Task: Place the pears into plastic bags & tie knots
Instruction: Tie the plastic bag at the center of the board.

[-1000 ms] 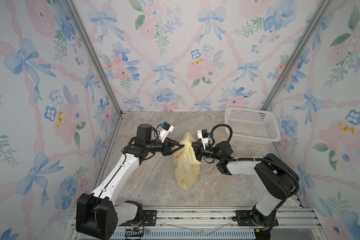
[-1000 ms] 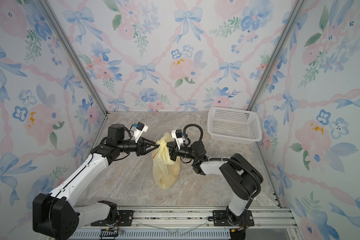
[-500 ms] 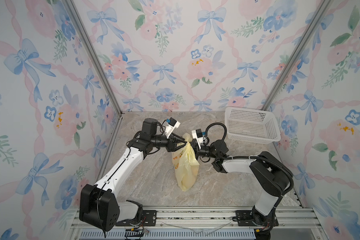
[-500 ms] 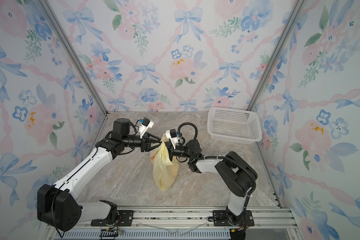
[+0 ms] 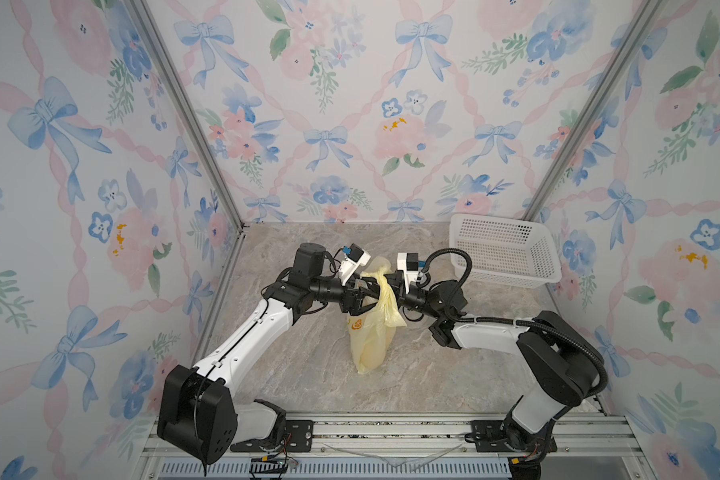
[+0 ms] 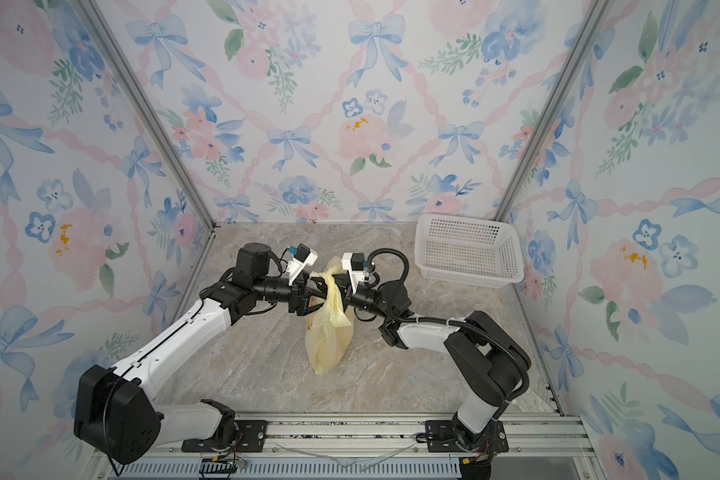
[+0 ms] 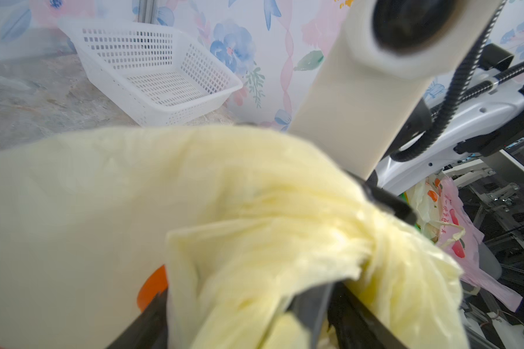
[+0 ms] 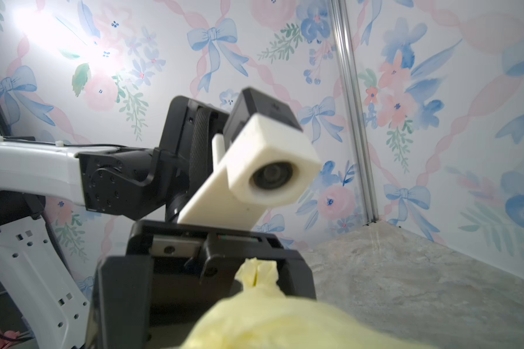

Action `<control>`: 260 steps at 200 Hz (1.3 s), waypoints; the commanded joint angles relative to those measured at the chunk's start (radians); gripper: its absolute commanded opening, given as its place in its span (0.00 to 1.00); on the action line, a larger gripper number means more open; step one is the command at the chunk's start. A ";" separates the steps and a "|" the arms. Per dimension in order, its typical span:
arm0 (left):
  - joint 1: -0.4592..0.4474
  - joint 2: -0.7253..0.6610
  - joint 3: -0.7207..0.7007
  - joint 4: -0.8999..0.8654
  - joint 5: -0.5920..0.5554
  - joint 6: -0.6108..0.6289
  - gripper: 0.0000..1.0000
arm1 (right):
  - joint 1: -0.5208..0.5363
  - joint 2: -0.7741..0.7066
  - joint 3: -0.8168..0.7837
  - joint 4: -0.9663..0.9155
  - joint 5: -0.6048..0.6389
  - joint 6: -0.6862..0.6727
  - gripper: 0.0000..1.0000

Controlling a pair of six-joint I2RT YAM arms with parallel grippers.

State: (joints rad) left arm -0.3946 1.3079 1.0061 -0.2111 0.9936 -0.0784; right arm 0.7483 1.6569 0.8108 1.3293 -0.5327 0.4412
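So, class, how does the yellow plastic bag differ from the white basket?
The plastic bag is pale yellow and soft; the basket is white, rigid and perforated. The plastic bag is bulging and twisted on top; the basket is open and empty. Both are plastic.

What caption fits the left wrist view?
Left wrist view: pale-yellow plastic bag bunched inside the open left gripper, white basket on the table behind.

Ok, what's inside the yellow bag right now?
The yellow bag bulges low down, but its cloudy film hides whatever is inside in every view; only its orange print shows. The twisted handles close the mouth, so nothing is visible from above either.
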 commanded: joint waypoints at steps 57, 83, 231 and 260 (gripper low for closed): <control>0.008 -0.062 -0.044 -0.038 0.015 0.047 0.79 | 0.015 -0.066 0.005 0.073 0.074 -0.007 0.01; 0.089 -0.148 -0.055 -0.038 -0.025 0.035 0.80 | 0.009 -0.074 -0.018 0.073 0.064 -0.003 0.01; 0.143 -0.163 0.052 0.073 0.042 -0.199 0.41 | -0.008 -0.048 -0.010 0.073 -0.082 0.025 0.01; 0.127 -0.145 0.045 0.077 0.057 -0.204 0.27 | -0.007 -0.045 -0.006 0.073 -0.088 0.027 0.01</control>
State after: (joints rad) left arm -0.2535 1.1431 1.0397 -0.1612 1.0126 -0.2661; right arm 0.7456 1.6119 0.7868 1.3346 -0.5987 0.4538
